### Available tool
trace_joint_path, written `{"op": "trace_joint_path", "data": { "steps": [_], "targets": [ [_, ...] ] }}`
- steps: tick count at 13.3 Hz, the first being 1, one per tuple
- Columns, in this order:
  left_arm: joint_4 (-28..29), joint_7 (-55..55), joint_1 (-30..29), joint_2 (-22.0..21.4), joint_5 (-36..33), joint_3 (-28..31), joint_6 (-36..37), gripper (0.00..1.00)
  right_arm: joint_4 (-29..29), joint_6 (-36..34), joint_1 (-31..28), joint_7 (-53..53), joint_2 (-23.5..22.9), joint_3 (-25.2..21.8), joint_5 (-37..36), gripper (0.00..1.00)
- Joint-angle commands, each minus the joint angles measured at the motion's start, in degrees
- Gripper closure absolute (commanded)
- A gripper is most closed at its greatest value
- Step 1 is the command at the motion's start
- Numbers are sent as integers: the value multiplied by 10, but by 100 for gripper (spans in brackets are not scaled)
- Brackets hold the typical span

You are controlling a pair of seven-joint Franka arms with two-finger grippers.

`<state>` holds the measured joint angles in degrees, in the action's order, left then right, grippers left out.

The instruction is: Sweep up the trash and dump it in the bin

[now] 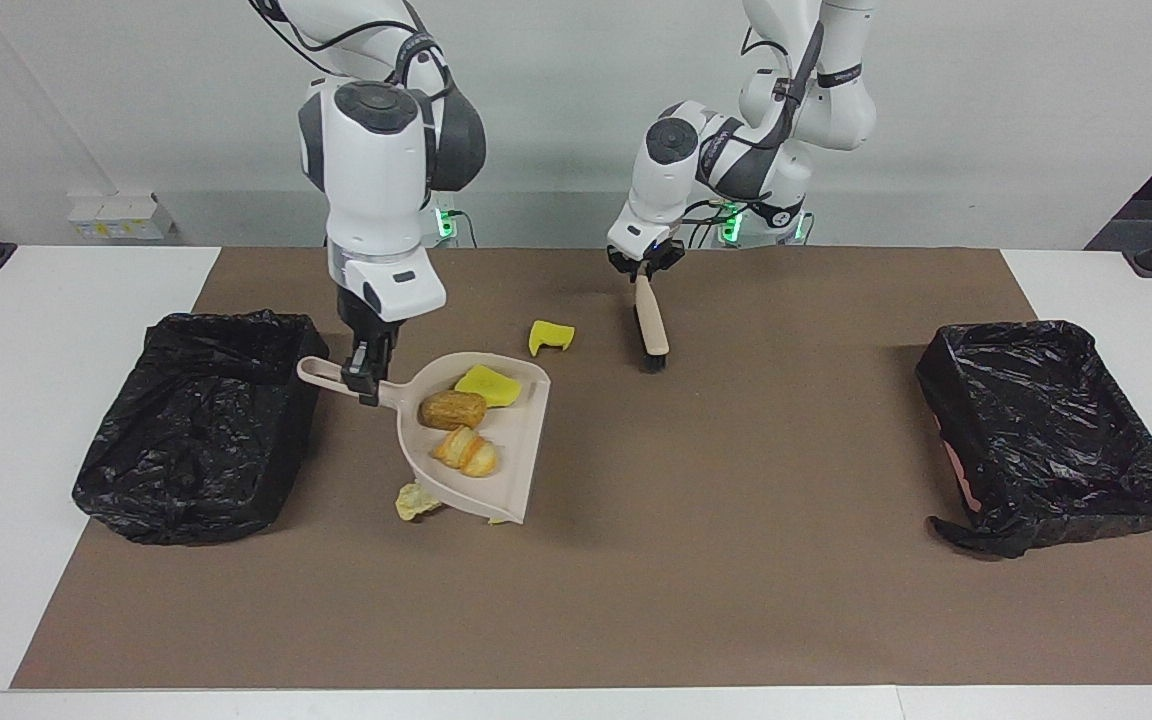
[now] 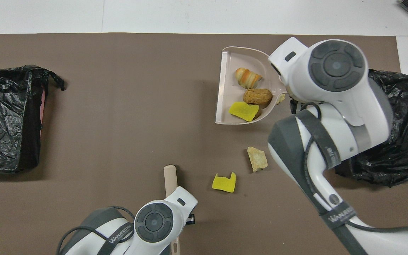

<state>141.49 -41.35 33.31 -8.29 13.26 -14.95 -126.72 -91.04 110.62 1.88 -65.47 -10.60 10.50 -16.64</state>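
Broadly, a brown rectangular mat covers the white table. Two black-bag-lined rectangular bins sit on it: one bin at the right arm's end, the other bin at the left arm's end. What lies inside either bin cannot be told.

Right gripper: fingers clamped tight on the handle of the beige plastic dustpan, which is lifted and tilted over the mat just beside the right-end bin. Pan carries three scraps of trash: a flat yellow sponge piece, a brown bread-like lump, an orange-striped croissant-like lump.

Left gripper: fingers closed on the beige handle of the small black-bristled brush, held bristles-down over the mat near the robots' edge. Whether the bristles touch the mat cannot be told.

Loose trash on the mat: a notched yellow sponge scrap between pan and brush; a pale beige crumbly chunk near it, seen only from overhead; another pale chunk partly under the pan's lower edge in the facing view.
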Motion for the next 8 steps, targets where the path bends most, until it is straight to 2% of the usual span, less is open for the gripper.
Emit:
{"op": "trace_joint_path", "data": {
  "steps": [1,2,3,4,5,7,8],
  "targets": [
    [15,41,-14,-3,11,4,-22,100,-17,-2,-91,-116,18,7,62,100],
    [15,43,-15,-3,11,4,-23,93,-18,-3,-124,-155,18,7,69,100],
    [15,44,-16,-1,11,5,-26,75,-20,-5,-156,-184,19,7,69,100],
    [15,46,-23,0,11,5,-27,49,-20,-6,-187,-206,19,6,67,100],
    [11,47,-38,6,11,5,-28,15,-19,-5,-218,-228,19,6,65,100],
    [-14,64,-54,25,10,5,-24,1,-24,-4,-263,-279,27,1,54,100],
    [-40,78,-73,40,8,6,-20,0,-28,-1,-283,-284,29,0,32,100]
  ]
}}
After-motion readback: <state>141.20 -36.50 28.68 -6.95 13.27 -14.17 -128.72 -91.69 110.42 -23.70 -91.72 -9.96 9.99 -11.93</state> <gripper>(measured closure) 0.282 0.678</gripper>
